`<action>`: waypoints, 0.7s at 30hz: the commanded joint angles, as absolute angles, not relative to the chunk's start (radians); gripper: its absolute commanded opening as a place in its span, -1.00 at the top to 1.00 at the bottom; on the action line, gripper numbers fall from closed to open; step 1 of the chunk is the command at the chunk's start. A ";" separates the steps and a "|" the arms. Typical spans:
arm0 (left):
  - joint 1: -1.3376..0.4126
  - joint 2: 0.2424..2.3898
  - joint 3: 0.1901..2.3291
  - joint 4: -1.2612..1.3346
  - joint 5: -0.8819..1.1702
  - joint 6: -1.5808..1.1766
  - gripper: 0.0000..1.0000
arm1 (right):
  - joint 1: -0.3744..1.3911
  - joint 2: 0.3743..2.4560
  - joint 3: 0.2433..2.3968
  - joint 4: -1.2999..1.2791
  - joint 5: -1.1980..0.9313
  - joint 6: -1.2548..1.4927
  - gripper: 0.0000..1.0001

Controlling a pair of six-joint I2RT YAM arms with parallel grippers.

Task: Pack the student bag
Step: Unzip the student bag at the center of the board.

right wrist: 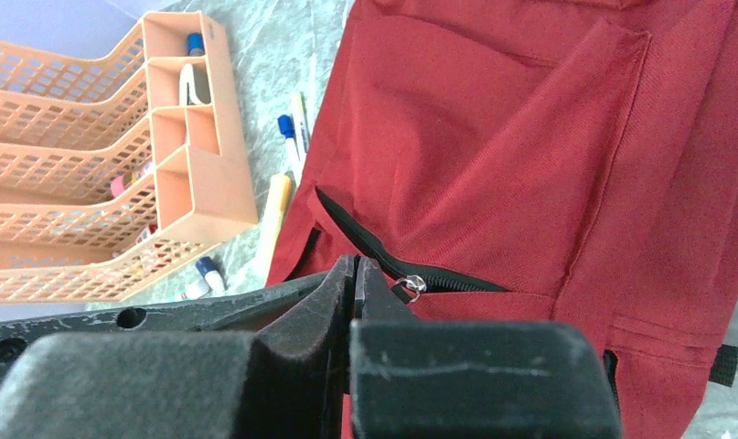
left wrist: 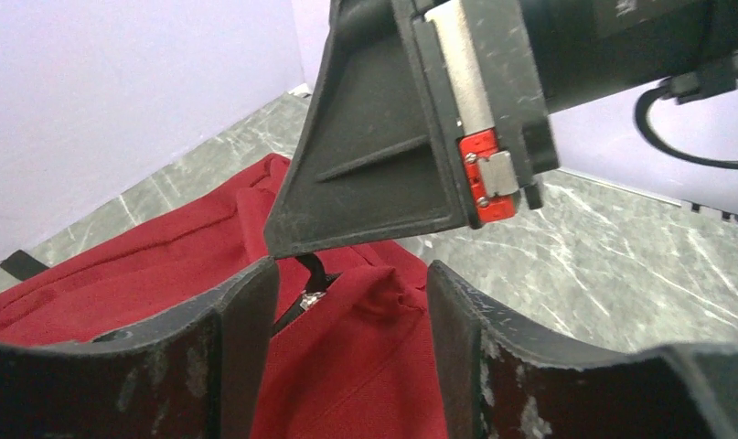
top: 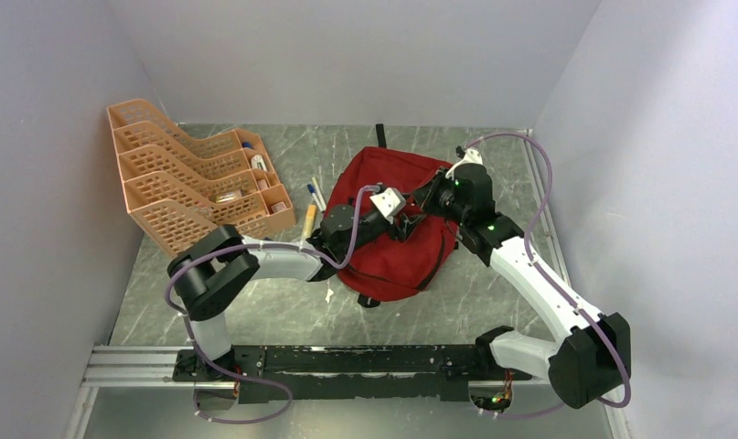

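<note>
Your bag lies flat on the table, with the rack off to its left. Over the bag's middle your left gripper stands spread, a fold of red cloth rising between its fingers (they straddle it, no pinch). Your right gripper is pressed together right at the bag's zip pull; you cannot tell whether it pinches the tab.

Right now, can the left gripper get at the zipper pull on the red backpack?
Probably yes: the left gripper is open, fingers flanking the zipper pull, a fold of red cloth between. But the shut right gripper seems to pinch it from above, leaving little room.
</note>
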State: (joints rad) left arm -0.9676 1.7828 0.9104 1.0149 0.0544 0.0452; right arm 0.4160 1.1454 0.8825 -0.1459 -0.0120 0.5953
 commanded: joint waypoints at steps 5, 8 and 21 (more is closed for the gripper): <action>-0.973 1.849 0.989 1.086 0.024 0.038 -0.06 | 0.413 1.119 0.921 -0.121 -0.055 0.613 1.00; -0.973 1.863 1.003 1.074 0.002 0.044 -0.01 | 0.412 1.115 0.916 -0.123 -0.057 0.615 1.00; -0.941 1.882 1.008 1.131 -0.078 -0.048 0.45 | 0.412 1.106 0.892 -0.131 -0.089 0.622 1.00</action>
